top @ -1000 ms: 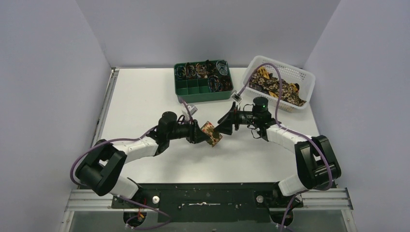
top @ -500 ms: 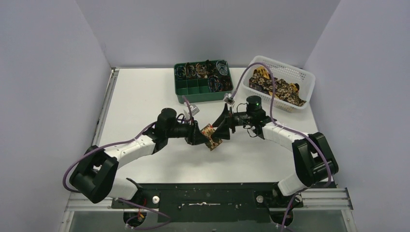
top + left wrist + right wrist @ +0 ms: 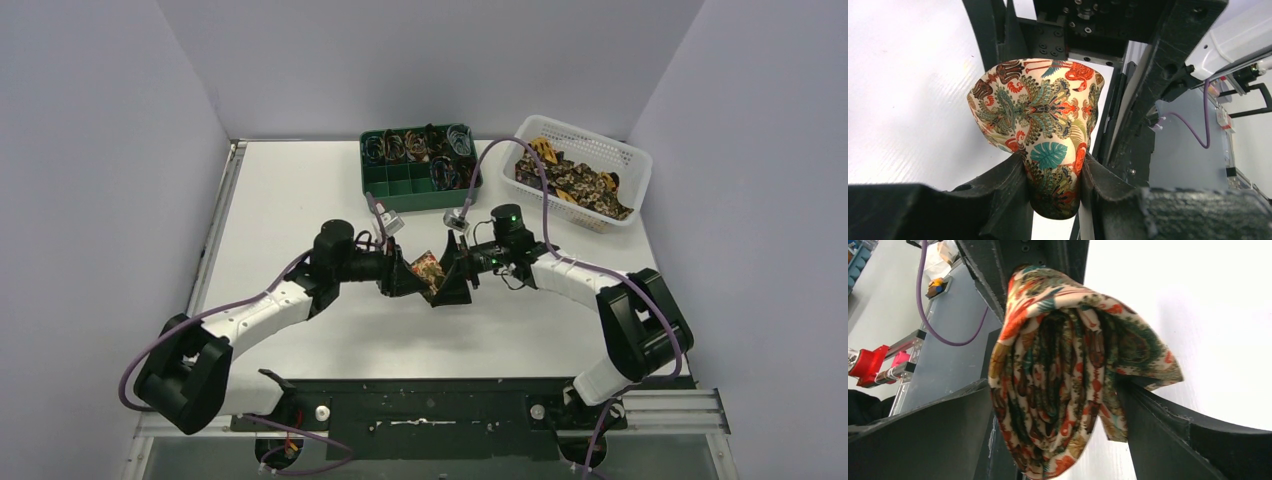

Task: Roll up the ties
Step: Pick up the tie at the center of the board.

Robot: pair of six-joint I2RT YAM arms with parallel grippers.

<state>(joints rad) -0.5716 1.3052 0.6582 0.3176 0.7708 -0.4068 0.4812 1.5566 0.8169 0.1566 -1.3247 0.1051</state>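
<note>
Ties (image 3: 575, 182) lie loose in the white basket (image 3: 640, 170) at the far right of the tabletop (image 3: 290, 190), while one rolled tie (image 3: 428, 270) hangs above the middle of it, between the two arms. The left gripper (image 3: 410, 278) has its fingers (image 3: 998, 192) pinched on one end of the roll, the printed fabric bulging out beyond them; that grip seems meant to keep the turns from springing loose. The right gripper (image 3: 452, 282) faces it from the right, its fingers (image 3: 1158, 420) spread wide, one on each side of the coil's layered face, close against the fabric without visibly squeezing it. This placement suggests a handover or regrip: the right arm takes the coil across its width so it stays wound. The green tray (image 3: 402, 188) at the far centre, with bare near compartments, looks the likely destination. Should the left fingers let go before the right ones press in, the roll would probably unwind.
</note>
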